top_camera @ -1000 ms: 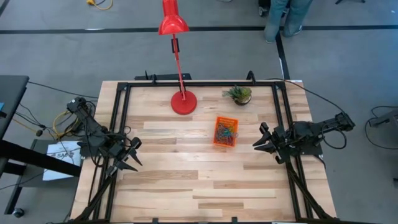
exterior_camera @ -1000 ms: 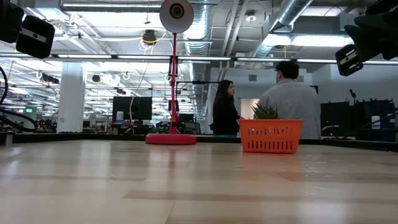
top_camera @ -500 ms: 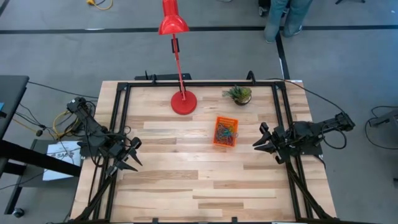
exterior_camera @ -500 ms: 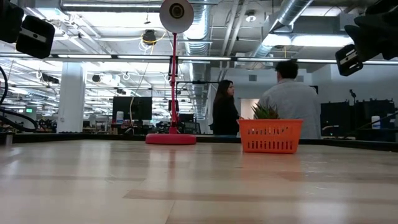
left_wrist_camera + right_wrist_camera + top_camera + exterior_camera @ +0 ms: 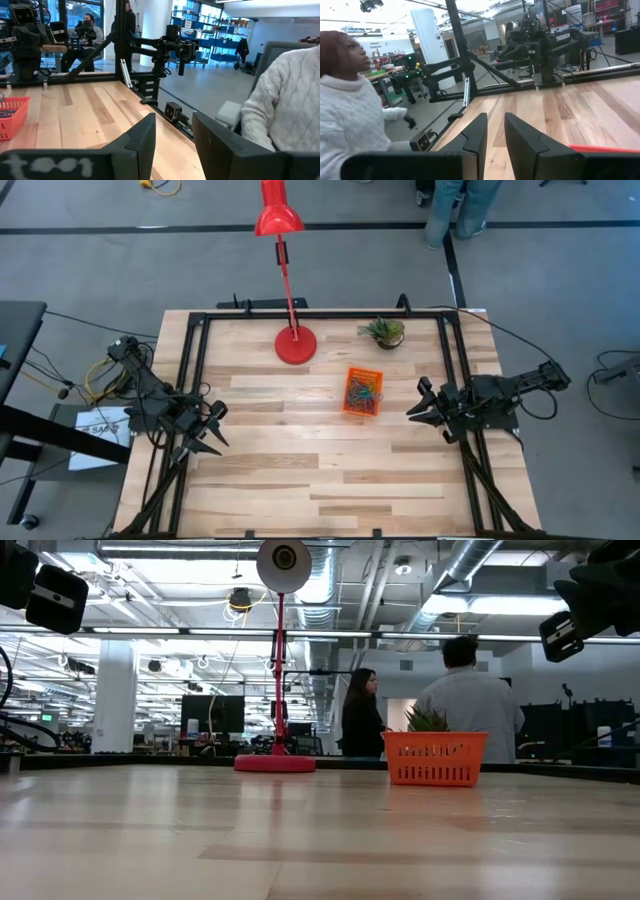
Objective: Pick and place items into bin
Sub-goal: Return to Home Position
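Note:
The orange bin (image 5: 363, 391) stands on the wooden table right of centre, its floor on the wood, with a heap of coloured bands (image 5: 361, 394) inside it. It also shows in the low view (image 5: 435, 759), at the edge of the left wrist view (image 5: 10, 116), and as a rim in the right wrist view (image 5: 605, 148). My left gripper (image 5: 216, 429) hangs open and empty at the table's left edge (image 5: 174, 122). My right gripper (image 5: 416, 399) hangs open and empty right of the bin (image 5: 495, 122). I see no loose bands on the table.
A red lamp's round base (image 5: 295, 345) stands at the far middle, with its head out past the far edge. A small potted plant (image 5: 384, 331) stands far right, behind the bin. Black frame rails (image 5: 195, 380) run along the table's sides. People stand in the room beyond.

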